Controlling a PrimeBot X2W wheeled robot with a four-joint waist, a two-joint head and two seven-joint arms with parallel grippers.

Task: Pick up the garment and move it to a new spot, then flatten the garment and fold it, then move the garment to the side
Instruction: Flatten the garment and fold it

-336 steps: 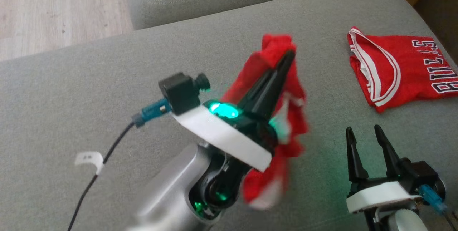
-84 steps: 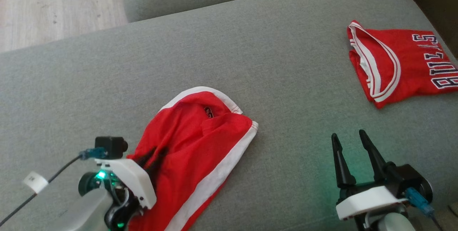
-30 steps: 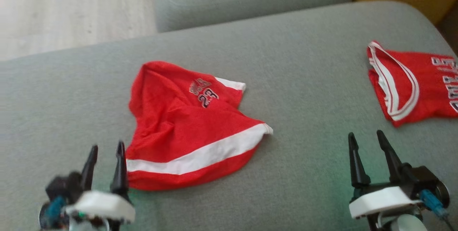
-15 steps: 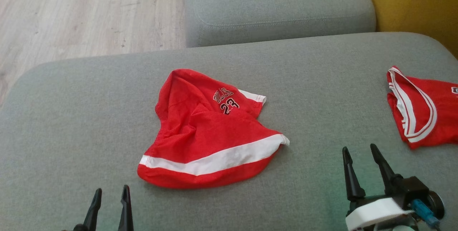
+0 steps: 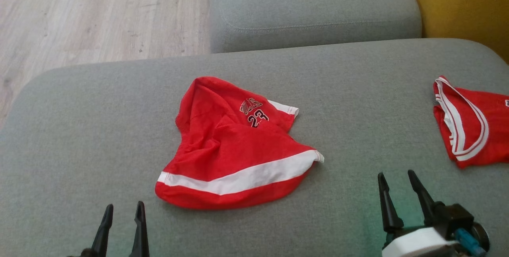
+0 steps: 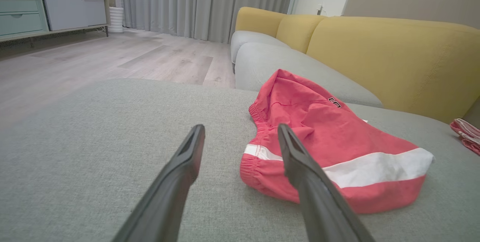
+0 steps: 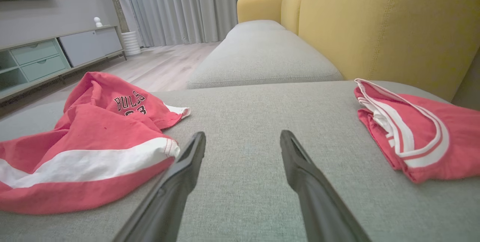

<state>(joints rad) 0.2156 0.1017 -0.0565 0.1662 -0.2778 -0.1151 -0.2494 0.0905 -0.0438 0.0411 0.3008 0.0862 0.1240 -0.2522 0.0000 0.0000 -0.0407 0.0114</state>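
**A:** In the head view, which step is judged to be in hand?

**B:** The garment [image 5: 234,157] is seen lying crumpled on the grey cushion [image 5: 79,129]. It is ahead of the left gripper [image 5: 124,205] and a little to its right, and well to the left of the right gripper [image 5: 396,173]. The placing looks done, so flattening is judged to come next. Both grippers are held low with fingers spread, and nothing is gripped.

**A:** And in the left wrist view?

**B:** The gathered red edge is found near the right finger's tip, seemingly untouched. That edge should be pinched and drawn outward.

**A:** And in the right wrist view?

**B:** The white-striped hem is seen just beside the left finger, with no contact made out. A folded jersey [image 7: 431,122] is seen lying apart to the right. The fingers are pointed forward, low over the cushion. That hem could be taken so the cloth is pulled flat between both grippers.
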